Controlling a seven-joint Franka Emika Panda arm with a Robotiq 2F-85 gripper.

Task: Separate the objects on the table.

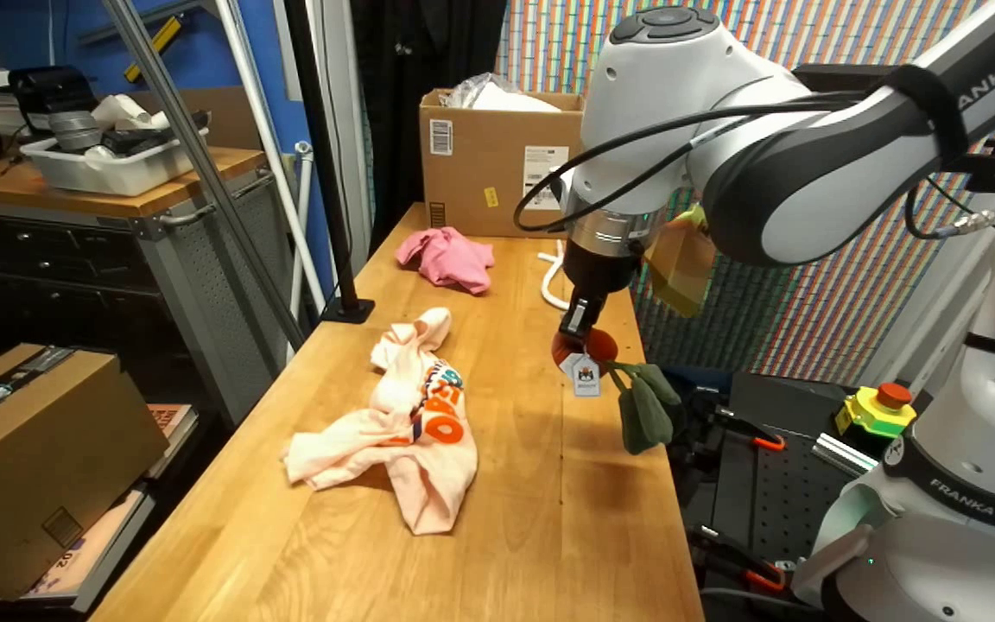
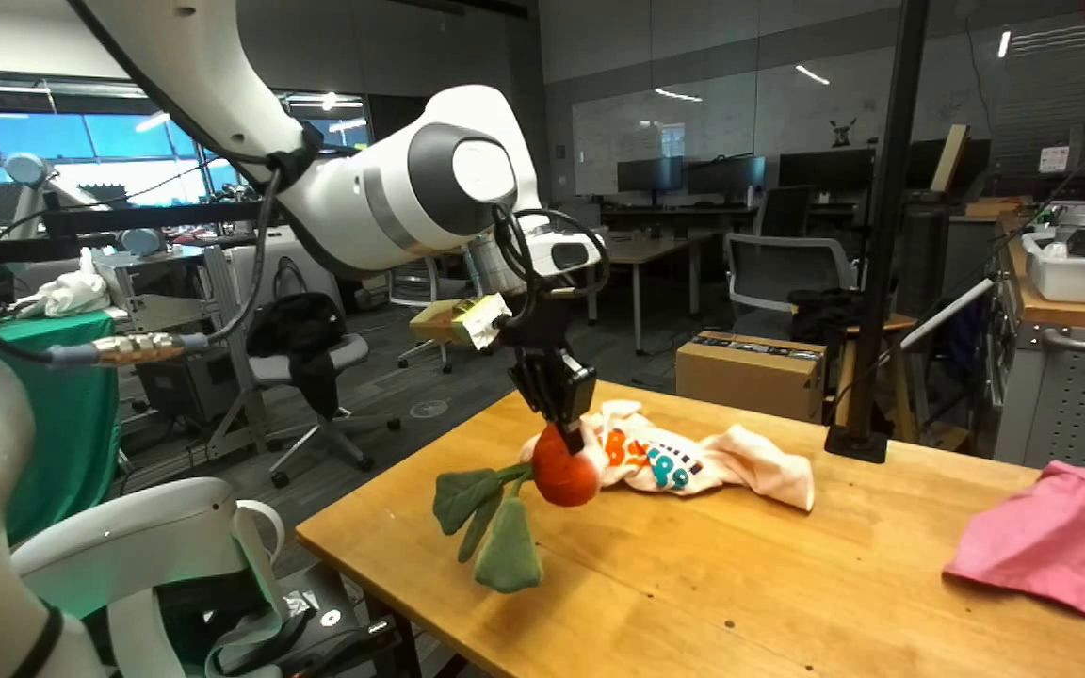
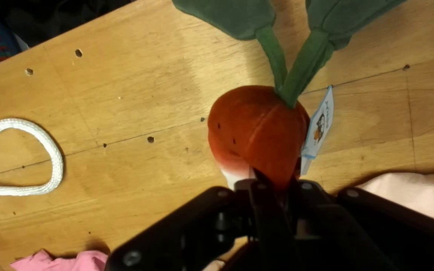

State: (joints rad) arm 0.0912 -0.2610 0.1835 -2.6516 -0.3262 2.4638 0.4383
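Fingers (image 2: 569, 428) clenched on the red plush (image 3: 256, 126), held up above the table (image 1: 519, 540) / probably light, squishy, tough to break, fuzzy so not very slippery / best grabbed by the round body (image 2: 566, 478), floppy leaves (image 1: 649, 406) and tag (image 1: 586, 378) avoided tbh / cream cloth (image 1: 389, 410) spread out apart from it

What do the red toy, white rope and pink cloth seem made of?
Red toy: apparently short-napped plush, matte; velvety surface and a seam show.
White rope: matte-looking braided cord, the weave visible in the wrist view; cotton or synthetic, can't tell.
Pink cloth: matte fabric, possibly cotton, with soft folds.
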